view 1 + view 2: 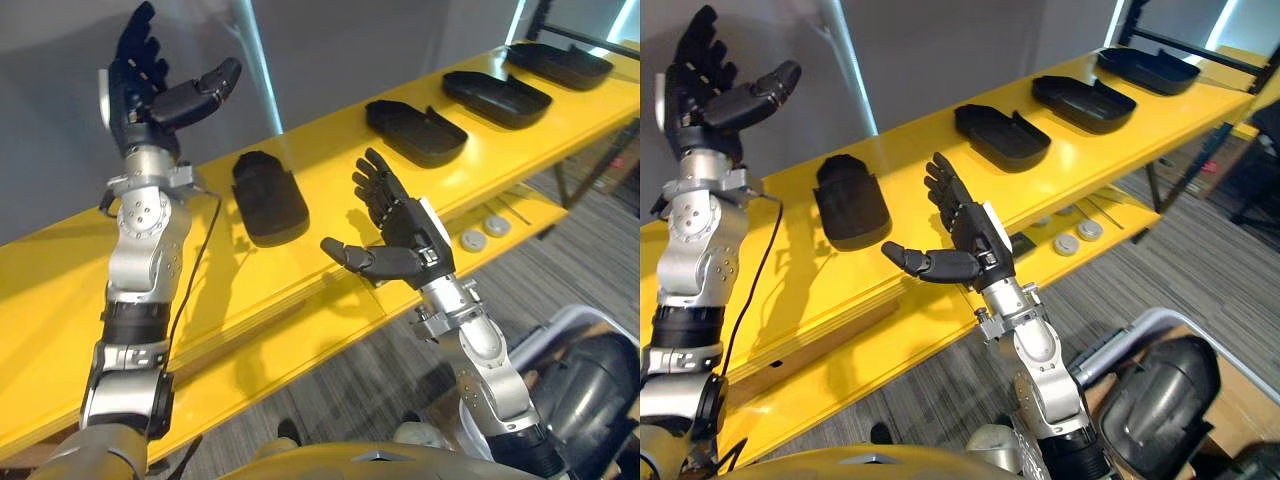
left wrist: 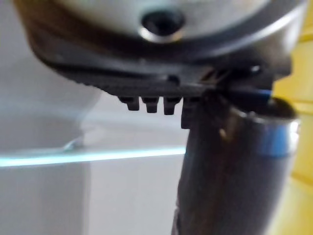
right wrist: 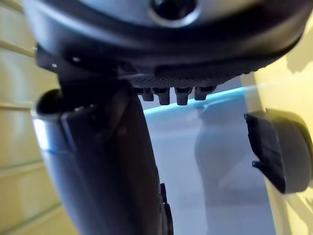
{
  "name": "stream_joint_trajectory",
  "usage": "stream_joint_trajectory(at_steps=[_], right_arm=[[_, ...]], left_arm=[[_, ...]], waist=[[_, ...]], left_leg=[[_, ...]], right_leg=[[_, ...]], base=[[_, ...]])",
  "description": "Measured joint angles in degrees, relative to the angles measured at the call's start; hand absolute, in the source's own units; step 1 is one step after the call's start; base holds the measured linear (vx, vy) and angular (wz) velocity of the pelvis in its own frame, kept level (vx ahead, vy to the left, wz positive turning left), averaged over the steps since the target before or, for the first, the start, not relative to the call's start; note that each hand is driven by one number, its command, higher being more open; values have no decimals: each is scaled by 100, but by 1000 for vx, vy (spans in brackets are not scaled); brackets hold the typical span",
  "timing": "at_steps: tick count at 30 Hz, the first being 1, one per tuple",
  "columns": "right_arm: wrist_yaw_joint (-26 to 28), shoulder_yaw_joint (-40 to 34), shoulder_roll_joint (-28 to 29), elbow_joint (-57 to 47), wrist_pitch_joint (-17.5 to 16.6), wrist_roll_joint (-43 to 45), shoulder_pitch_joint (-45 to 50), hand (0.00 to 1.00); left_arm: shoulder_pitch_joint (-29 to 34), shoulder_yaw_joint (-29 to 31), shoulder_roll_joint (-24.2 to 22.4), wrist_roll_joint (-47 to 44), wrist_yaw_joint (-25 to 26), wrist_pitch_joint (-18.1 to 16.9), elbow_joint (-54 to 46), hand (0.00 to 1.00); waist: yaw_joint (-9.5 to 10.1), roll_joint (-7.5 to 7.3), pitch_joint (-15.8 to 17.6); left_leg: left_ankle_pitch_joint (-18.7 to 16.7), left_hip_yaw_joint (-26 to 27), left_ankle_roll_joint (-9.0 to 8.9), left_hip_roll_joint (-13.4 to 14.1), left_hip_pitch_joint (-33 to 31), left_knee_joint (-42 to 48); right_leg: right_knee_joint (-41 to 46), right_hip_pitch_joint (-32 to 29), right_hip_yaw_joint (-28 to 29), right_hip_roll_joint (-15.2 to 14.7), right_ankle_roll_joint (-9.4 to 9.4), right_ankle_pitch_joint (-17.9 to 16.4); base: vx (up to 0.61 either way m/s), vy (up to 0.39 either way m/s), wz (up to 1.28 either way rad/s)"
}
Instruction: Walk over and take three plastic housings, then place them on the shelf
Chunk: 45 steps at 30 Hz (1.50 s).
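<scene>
L hand (image 1: 148, 95), R hand (image 1: 405, 228) splayed; oval blk housings (image 1: 268, 198) on shelf (image 1: 60, 275).

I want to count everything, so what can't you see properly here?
Grey discs on the lower shelf, left eye view: too small to identify.
Dark bulky object, same view: cut off by the right edge.
Housing, right wrist view: too blurred for detail.

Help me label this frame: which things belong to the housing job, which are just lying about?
Job: four black plastic housings, yellow shelf, left hand, right hand, both open, empty.
Lying about: two grey discs on the lower ledge.
</scene>
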Motion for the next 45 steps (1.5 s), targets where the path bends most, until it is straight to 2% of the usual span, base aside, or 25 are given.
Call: stream_joint_trajectory(at_steps=[1,3,5,7,10,13,16,21,28,31,34,45], right_arm=[[-2,56,1,22,28,6,-15,100],[-3,238,31,257,126,58,-161,100],[6,397,90,521,374,126,-301,100],[-7,616,274,1124,626,123,-549,100],[-92,752,466,1626,736,123,-801,100],[-207,836,610,1974,741,139,-1180,100],[-391,975,731,2145,741,139,-1591,100],[-895,1102,1043,2557,742,138,-1989,100],[-2258,1169,1443,3530,854,68,-2143,100],[-3019,1138,1494,3796,819,-360,-2293,100],[-3453,970,1548,4026,801,-545,-2494,100],[-3591,845,1574,4163,593,-811,-2514,100]], left_arm=[[200,70,-4,15,-51,-60,-154,100],[1050,300,-142,24,-186,-270,-733,100],[1845,403,-603,212,-236,-521,-1159,100],[2882,420,-1398,399,-239,-802,-1516,100],[3577,420,-1925,406,-250,-912,-1529,100],[3934,385,-2153,637,-327,-934,-1637,100],[4270,281,-2182,637,-597,-1054,-1902,100],[4544,182,-2348,614,-872,-1312,-1992,100],[4834,-252,-2374,351,-1102,-1315,-1994,100],[4853,-667,-2371,274,-1141,-1314,-1993,100],[4851,-892,-2370,173,-1219,-1314,-1967,100],[4848,-1204,-2353,-44,-1276,-1312,-1452,100]], waist=[[53,-4,-36],[233,-55,-122],[388,-140,-224],[676,-264,-294],[871,-269,-297],[1035,-272,-299],[1105,-272,-300],[1278,-270,-302],[1362,-269,-301],[1381,-256,-294],[1370,-230,-286],[1315,-184,-258]], left_leg=[[7,-58,4,-9,-33,0],[12,-248,10,-47,-100,1],[18,-418,14,-86,-162,1],[57,-692,6,-130,-218,1],[65,-911,11,-190,-222,-1],[100,-1110,-13,-207,-328,-2],[150,-1269,-12,-230,-414,-3],[177,-1399,-12,-258,-421,-6],[222,-1524,27,-275,-548,-7],[250,-1525,-14,-270,-555,-6],[262,-1522,-10,-260,-611,-6],[250,-1400,6,-255,-632,-6]], right_leg=[[-7,6,-57,-7,3,-5],[-100,120,-263,-26,17,-4],[-175,213,-439,-40,51,16],[-279,390,-729,-35,53,12],[-288,551,-962,-62,80,-38],[-281,581,-1157,-52,54,-95],[-278,593,-1306,-45,54,-96],[-276,677,-1446,-46,62,-104],[-268,666,-1612,-34,79,-119],[-259,650,-1611,-32,79,-120],[-224,572,-1599,-32,76,-122],[-115,420,-1468,-82,54,-157]], base=[[26,-15,48],[55,-15,47],[66,-16,48],[65,-32,58],[21,-21,45],[-28,-20,33],[-34,-19,28],[-9,-9,15],[-9,-5,13],[0,0,0],[0,0,0],[7,-5,-5]])
